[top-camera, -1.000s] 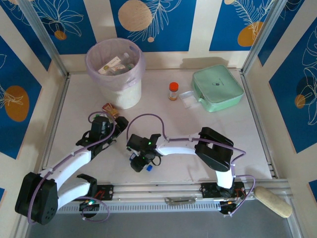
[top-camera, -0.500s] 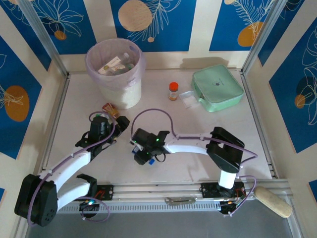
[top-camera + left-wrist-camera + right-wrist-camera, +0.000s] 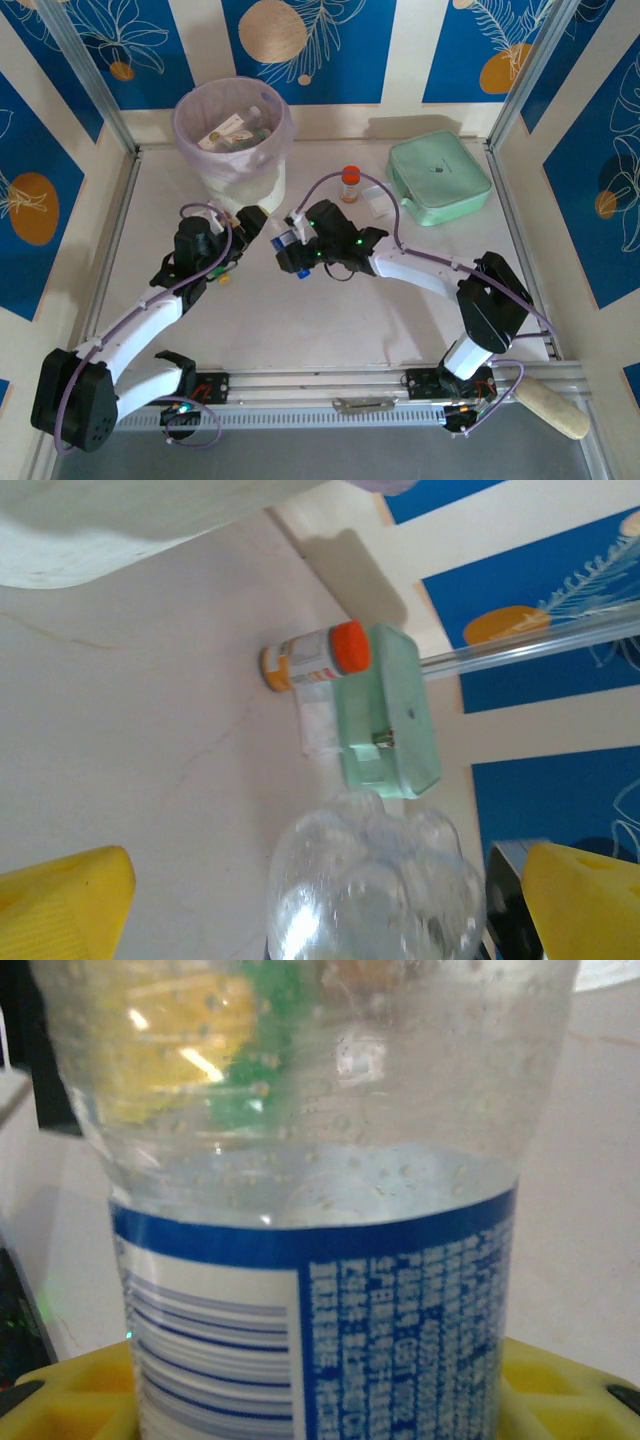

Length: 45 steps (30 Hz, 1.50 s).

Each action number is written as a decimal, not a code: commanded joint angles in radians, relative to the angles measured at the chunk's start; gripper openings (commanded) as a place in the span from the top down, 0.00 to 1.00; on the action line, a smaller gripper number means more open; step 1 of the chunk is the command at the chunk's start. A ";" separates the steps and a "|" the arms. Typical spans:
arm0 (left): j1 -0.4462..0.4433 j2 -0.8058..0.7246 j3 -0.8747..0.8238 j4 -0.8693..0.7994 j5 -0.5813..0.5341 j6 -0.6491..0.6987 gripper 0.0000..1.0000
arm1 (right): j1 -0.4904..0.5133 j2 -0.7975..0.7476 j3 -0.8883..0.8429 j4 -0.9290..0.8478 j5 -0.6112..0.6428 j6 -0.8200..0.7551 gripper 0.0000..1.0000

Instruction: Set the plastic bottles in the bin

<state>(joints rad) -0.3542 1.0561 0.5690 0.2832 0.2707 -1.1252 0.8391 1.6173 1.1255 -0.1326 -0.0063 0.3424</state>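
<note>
One clear plastic bottle with a blue-white label point(image 3: 286, 240) is clamped in the right gripper point(image 3: 298, 250), just right of the tall white pink-lined bin point(image 3: 182, 130). Left gripper point(image 3: 245, 225) jaws are apart, with the bottle's base between its yellow fingers point(image 3: 60, 905).

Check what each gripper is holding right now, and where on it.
Right gripper grips the clear blue-labelled bottle at its labelled section, with its clear end sticking out. Left gripper is open and holds nothing.
</note>
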 commanded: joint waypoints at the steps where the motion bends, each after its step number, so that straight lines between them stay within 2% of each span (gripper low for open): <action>1: 0.002 0.019 0.023 0.120 0.082 -0.019 0.01 | -0.024 -0.029 -0.012 0.089 -0.114 0.042 0.45; 9: -0.021 0.114 0.039 0.260 0.178 -0.028 0.04 | -0.067 -0.045 -0.024 0.169 -0.245 0.084 0.45; 18: -0.057 0.211 0.076 0.357 0.248 -0.036 0.11 | -0.074 -0.040 -0.027 0.174 -0.289 0.095 0.46; 24: -0.063 0.224 0.079 0.368 0.252 -0.030 0.25 | -0.087 -0.051 -0.041 0.189 -0.296 0.102 0.46; 29: -0.063 0.199 0.083 0.311 0.223 0.016 0.34 | -0.095 -0.064 -0.059 0.198 -0.301 0.106 0.45; 33: -0.063 0.171 0.099 0.222 0.181 0.077 0.39 | -0.098 -0.077 -0.070 0.204 -0.303 0.110 0.36; 37: -0.052 0.153 0.129 0.130 0.118 0.146 0.44 | -0.105 -0.099 -0.083 0.211 -0.307 0.111 0.19; 41: -0.022 0.167 0.195 0.076 0.094 0.208 0.45 | -0.119 -0.127 -0.106 0.212 -0.301 0.113 0.15; 45: 0.015 0.218 0.316 0.053 0.126 0.245 0.46 | -0.139 -0.169 -0.145 0.218 -0.283 0.121 0.13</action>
<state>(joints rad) -0.3630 1.2526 0.7937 0.3573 0.3954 -0.9466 0.7139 1.4906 1.0103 0.0711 -0.2947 0.4541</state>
